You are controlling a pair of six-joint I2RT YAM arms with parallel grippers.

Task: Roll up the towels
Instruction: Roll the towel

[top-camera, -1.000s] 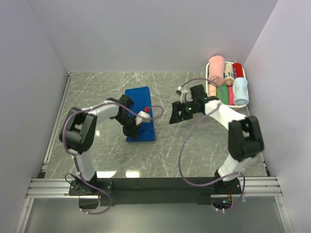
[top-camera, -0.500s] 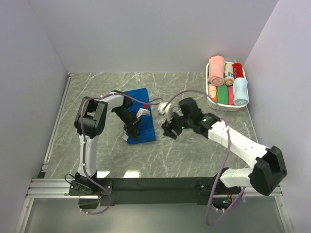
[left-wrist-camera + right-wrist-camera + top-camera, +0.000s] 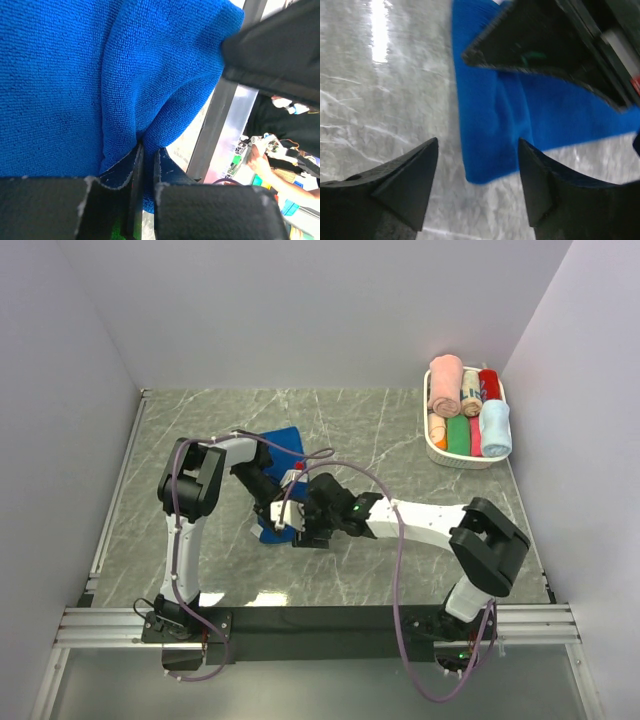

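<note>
The royal blue towel [image 3: 286, 440] lies on the worktop [image 3: 400, 430], long axis running near to far, its near end clenched in the left fingers [image 3: 122, 172], while the right fingers [image 3: 402, 177], released, hover facing that end's free corner.

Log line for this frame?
left gripper: pinching royal blue towel | right gripper: open over its corner | pale blue towel: rolled in basket

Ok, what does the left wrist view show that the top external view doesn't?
Only the left wrist: the pinch itself, the left end effector closed on a raised fold of the royal blue towel, jaws nearly together. Only the top external: the basket at far right, with the pale blue towel rolled inside it. Both: the royal blue towel, though in the top external view the arms cover much of it.
</note>
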